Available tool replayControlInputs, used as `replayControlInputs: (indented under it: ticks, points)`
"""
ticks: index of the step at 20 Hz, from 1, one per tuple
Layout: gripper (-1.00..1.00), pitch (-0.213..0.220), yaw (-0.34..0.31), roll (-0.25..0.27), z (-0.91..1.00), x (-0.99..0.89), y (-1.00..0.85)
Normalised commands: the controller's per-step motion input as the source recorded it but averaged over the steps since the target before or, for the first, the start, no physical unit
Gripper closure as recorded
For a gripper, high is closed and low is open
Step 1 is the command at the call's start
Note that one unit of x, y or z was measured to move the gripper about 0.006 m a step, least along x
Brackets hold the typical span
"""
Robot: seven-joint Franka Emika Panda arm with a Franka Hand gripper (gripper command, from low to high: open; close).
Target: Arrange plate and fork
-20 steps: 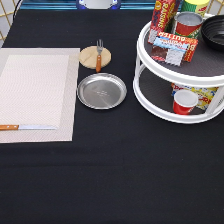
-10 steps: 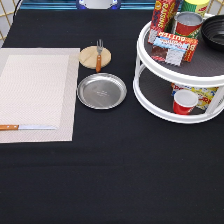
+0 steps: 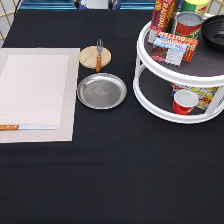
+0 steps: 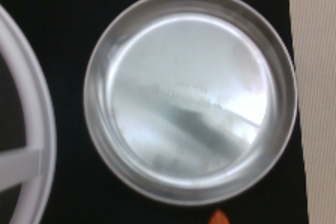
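Observation:
The silver metal plate (image 3: 101, 91) lies on the black tablecloth just to the right of the beige placemat (image 3: 37, 92). It fills the wrist view (image 4: 191, 100), seen from straight above. The fork (image 3: 99, 56) with its orange-brown handle lies across the round wooden disc (image 3: 92, 56), just above the plate. An orange tip that may be the fork's handle end (image 4: 218, 217) shows at the edge of the wrist view. The gripper just shows at the top edge of the exterior view.
A wooden-handled knife (image 3: 25, 127) lies on the placemat's lower part. A white two-tier turntable (image 3: 150, 92) at the right holds cans, boxes, a dark bowl and a red cup (image 3: 184, 101); its rim shows in the wrist view (image 4: 30, 150).

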Motion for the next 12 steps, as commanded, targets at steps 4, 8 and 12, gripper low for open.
replayControlInputs:
  ticks: [4, 8, 12]
  points:
    - [-1.00, 0.000, 0.065, 0.053, -0.09, 0.72, -0.21]
    - [-1.00, -0.016, 0.057, 0.032, -0.30, 0.54, -0.14]
    - [-1.00, -0.041, 0.050, 0.031, -0.39, 0.44, -0.12]
